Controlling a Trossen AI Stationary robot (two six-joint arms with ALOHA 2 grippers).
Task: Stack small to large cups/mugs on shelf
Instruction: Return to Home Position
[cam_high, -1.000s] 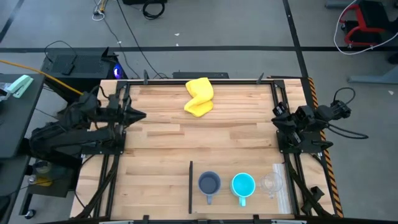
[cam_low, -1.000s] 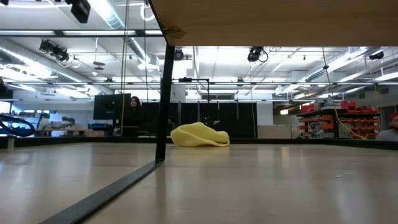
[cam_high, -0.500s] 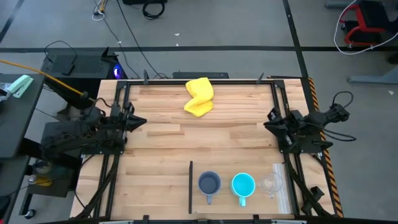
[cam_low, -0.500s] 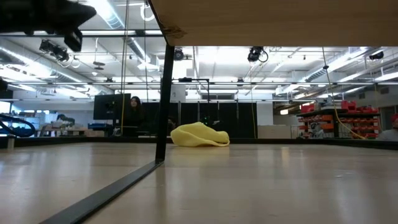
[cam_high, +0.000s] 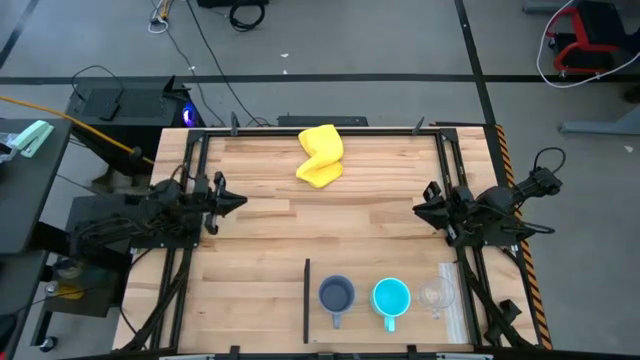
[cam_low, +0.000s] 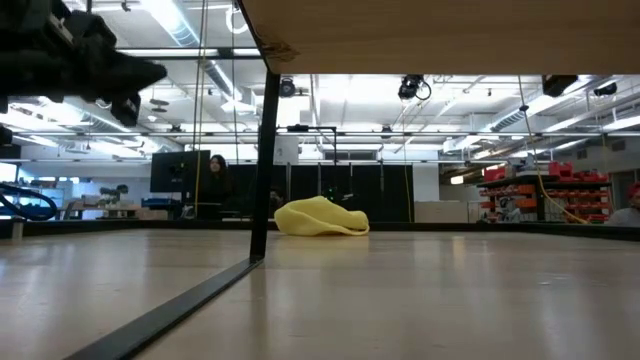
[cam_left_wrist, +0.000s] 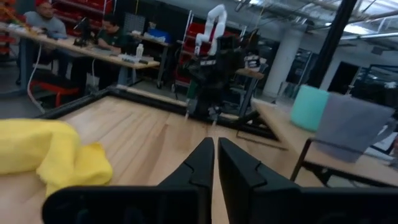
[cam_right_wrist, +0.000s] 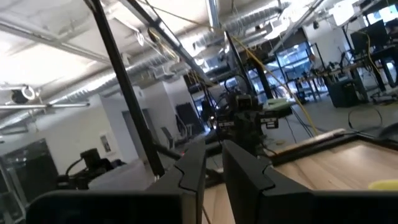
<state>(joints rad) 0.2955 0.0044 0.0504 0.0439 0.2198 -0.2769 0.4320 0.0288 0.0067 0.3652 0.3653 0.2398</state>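
Left arm (cam_high: 130, 215) is folded low over its own side of the table (cam_high: 260, 240), forearm roughly level and pointing inward across the boards. Left gripper (cam_high: 232, 200) hangs just inside the side rail, clear of the wood. Its fingers (cam_left_wrist: 199, 168) are pressed nearly together with only a thin slit between them. Nothing held.

Right arm (cam_high: 490, 205) takes the mirror pose on the opposite side. Right gripper (cam_high: 422, 210) is also just inside its rail, aimed back at the left one. Its fingers (cam_right_wrist: 186, 168) are close and parallel with a narrow gap, nothing in it. The two grippers face each other, well apart, with bare wood between.

All three cups stand in one row on the shelf (cam_left_wrist: 277, 124), a raised board on a dark post at the table's edge. In order: grey-blue mug (cam_high: 336, 295), turquoise mug (cam_high: 391, 297) just beside it, then clear cup (cam_high: 435, 295). All are upright, mouths up. Both mug handles point out toward the table edge.

The row lies off to one side of both grippers, apart from each and nearer the right one. The clear cup is closest to the right gripper, the grey-blue mug closest to the left.

Yellow cloth (cam_high: 320, 155) lies crumpled on the table, on the other side of the grippers from the shelf, roughly midway between them.

Low view: the left arm shows dark, high above the tabletop. People (cam_left_wrist: 46, 22) sit at desks beyond the table.
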